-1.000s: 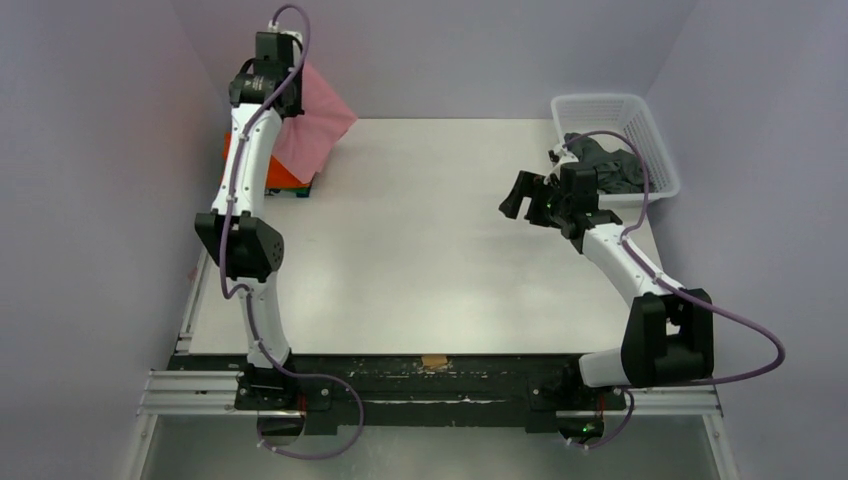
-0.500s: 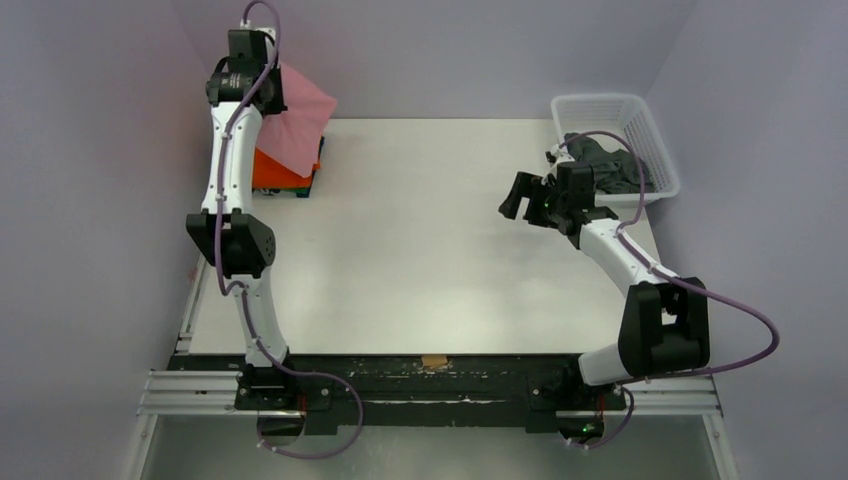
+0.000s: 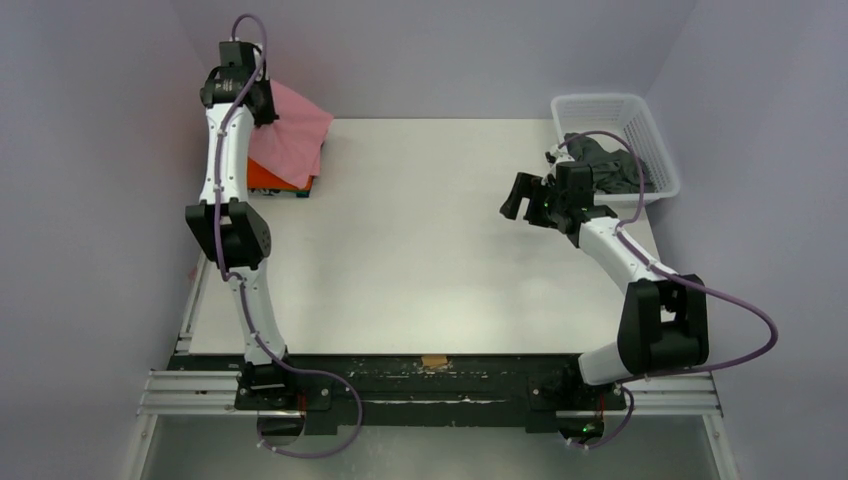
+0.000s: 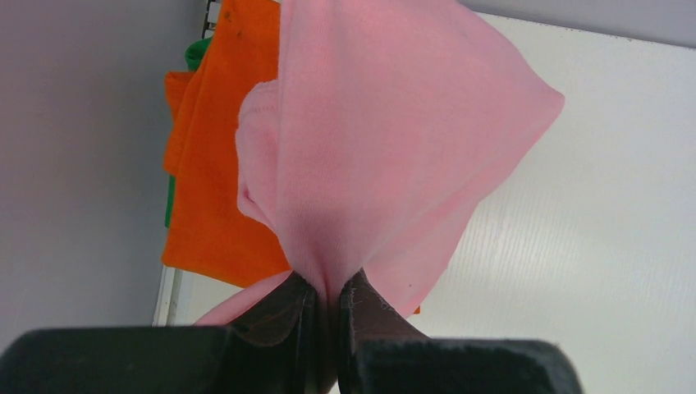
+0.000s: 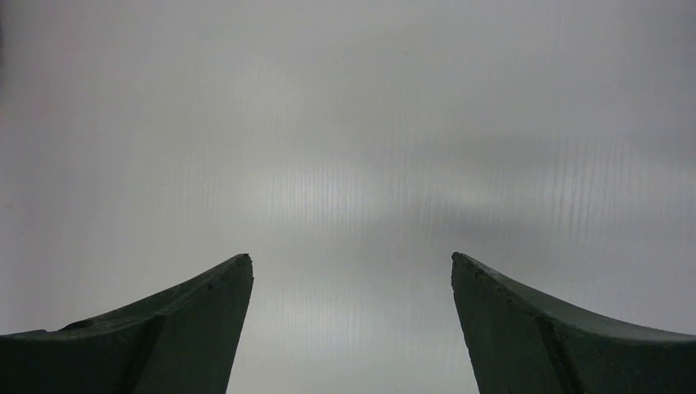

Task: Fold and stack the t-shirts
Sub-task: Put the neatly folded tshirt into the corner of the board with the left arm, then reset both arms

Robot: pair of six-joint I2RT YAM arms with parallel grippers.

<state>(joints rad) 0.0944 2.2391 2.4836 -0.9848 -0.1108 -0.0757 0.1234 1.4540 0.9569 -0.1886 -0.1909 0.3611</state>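
Lilac walls close in around the white surface (image 3: 430,260). At its far left corner our left hand (image 4: 328,289) is clamped on a bunched fold of the soft pink t-shirt (image 4: 386,139). The shirt spreads out above the bright orange t-shirt (image 4: 209,197), which lies on a green t-shirt (image 4: 194,56). Our right hand (image 5: 351,271) hovers over the surface with its fingers apart. It is near the white plastic mesh basket (image 3: 600,104), which holds the crumpled dark grey t-shirt (image 3: 612,168).
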